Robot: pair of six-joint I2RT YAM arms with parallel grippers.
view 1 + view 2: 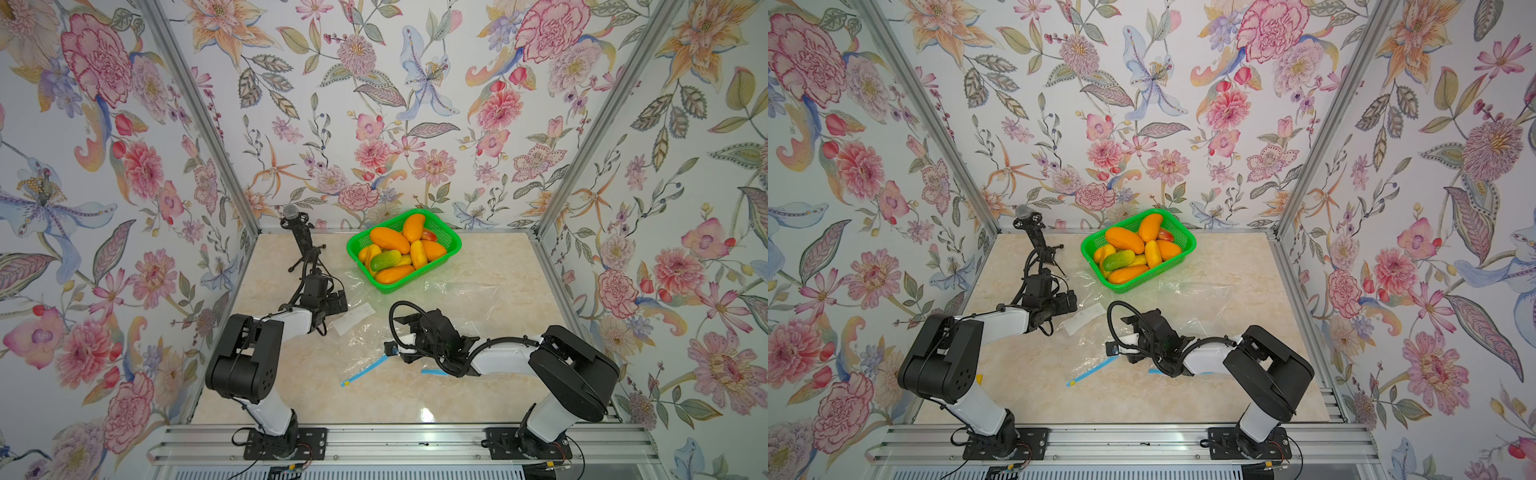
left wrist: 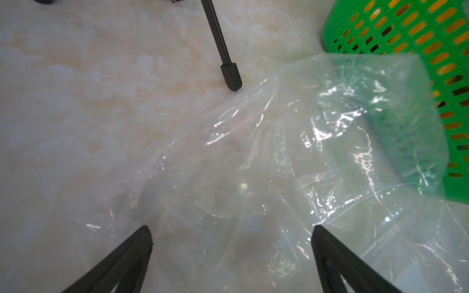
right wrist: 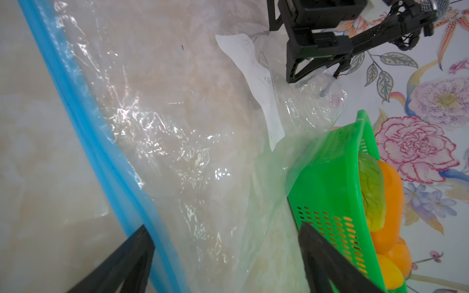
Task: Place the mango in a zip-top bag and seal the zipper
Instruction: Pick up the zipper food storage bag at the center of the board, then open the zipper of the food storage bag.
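Observation:
Several orange mangoes [image 1: 389,240] [image 1: 1124,240] and a green one lie in a green basket [image 1: 453,245] at the back of the table. A clear zip-top bag [image 1: 361,336] lies flat in front of it, blue zipper [image 1: 361,374] [image 3: 83,121] toward the front. My left gripper [image 1: 338,301] [image 2: 231,228] hangs open over the bag's [image 2: 279,152] far left part, nothing between its fingers. My right gripper [image 1: 405,324] [image 3: 223,226] is open low over the bag [image 3: 190,139], one finger by the zipper, the other toward the basket [image 3: 327,177].
A microphone on a small tripod [image 1: 297,232] stands at the back left; one tripod leg [image 2: 228,73] ends near the bag's corner. A white label [image 1: 353,318] shows on the bag. Floral walls close three sides; a metal rail [image 1: 395,440] runs along the front.

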